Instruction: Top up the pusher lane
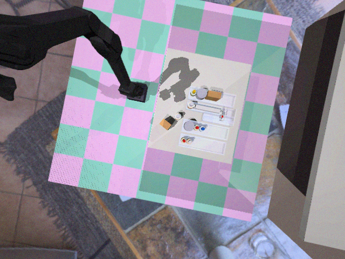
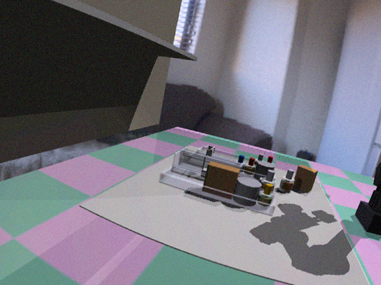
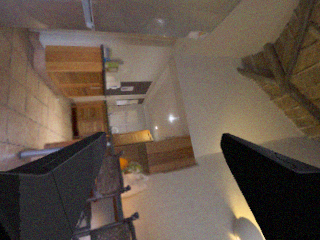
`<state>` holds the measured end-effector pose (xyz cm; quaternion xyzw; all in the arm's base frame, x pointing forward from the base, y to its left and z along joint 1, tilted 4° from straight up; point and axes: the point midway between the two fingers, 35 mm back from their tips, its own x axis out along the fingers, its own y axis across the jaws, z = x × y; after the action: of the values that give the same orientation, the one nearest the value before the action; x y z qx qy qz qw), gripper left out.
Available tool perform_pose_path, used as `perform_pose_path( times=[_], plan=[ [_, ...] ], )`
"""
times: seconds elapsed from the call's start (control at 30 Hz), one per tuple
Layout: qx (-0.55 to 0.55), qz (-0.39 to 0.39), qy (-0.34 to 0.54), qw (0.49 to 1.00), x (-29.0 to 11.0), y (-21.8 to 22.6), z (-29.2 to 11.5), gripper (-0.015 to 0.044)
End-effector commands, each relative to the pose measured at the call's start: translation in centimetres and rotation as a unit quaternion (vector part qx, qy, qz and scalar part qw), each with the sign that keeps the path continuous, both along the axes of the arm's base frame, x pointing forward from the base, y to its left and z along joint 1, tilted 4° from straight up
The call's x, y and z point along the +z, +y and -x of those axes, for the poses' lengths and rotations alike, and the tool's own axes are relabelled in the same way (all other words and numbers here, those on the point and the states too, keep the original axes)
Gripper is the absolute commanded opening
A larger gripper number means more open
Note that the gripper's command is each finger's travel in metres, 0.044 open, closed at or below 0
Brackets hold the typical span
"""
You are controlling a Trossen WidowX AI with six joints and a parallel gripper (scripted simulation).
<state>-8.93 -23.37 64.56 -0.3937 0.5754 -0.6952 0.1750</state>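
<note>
The loose jar (image 1: 178, 115) (image 2: 287, 182) has a pale grey cap and stands on the beige mat (image 1: 222, 75) (image 2: 175, 220), in front of the lanes. A matching grey-capped jar (image 1: 191, 104) (image 2: 269, 176) stands at the front end of the sprung lane (image 1: 212, 107), whose rod runs back to a small plate (image 1: 222, 114). My gripper (image 3: 165, 138) is open and empty. It is held high and far from the mat, and the wrist view shows only the room between its fingers. The arm (image 1: 108, 47) rises from its base (image 1: 133, 91) (image 2: 378, 215) toward the left.
A loose brown box (image 1: 167, 122) (image 2: 305, 178) stands beside the loose jar. The neighbouring lanes hold a yellow-capped jar (image 1: 193, 91) (image 2: 267, 194), grey cylinders (image 1: 201, 93) (image 1: 189, 125), a brown box (image 1: 213, 95) (image 2: 221, 178), and red- and blue-capped jars (image 1: 197, 128) (image 1: 202, 128). A large cabinet (image 2: 69, 52) stands beyond the table.
</note>
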Motion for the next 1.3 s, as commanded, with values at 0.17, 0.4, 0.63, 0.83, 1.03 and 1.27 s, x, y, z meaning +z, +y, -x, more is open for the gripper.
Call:
perform_pose_path(
  times=[0.17, 0.4, 0.63, 0.83, 1.03, 1.27],
  plan=[
    [0.079, -0.020, -0.009, 0.997, -2.1, -3.6, -3.4, 0.0440],
    [0.207, -0.086, -0.055, 0.973, -7.7, -9.0, -10.0, 0.0440],
    [0.335, -0.185, -0.113, 0.917, -15.5, -12.2, -19.1, 0.0440],
    [0.414, -0.280, -0.162, 0.851, -22.7, -11.7, -26.8, 0.0440],
    [0.461, -0.376, -0.205, 0.778, -29.6, -8.4, -33.4, 0.0440],
    [0.474, -0.488, -0.238, 0.693, -37.2, -2.2, -38.9, 0.0440]
  ],
)
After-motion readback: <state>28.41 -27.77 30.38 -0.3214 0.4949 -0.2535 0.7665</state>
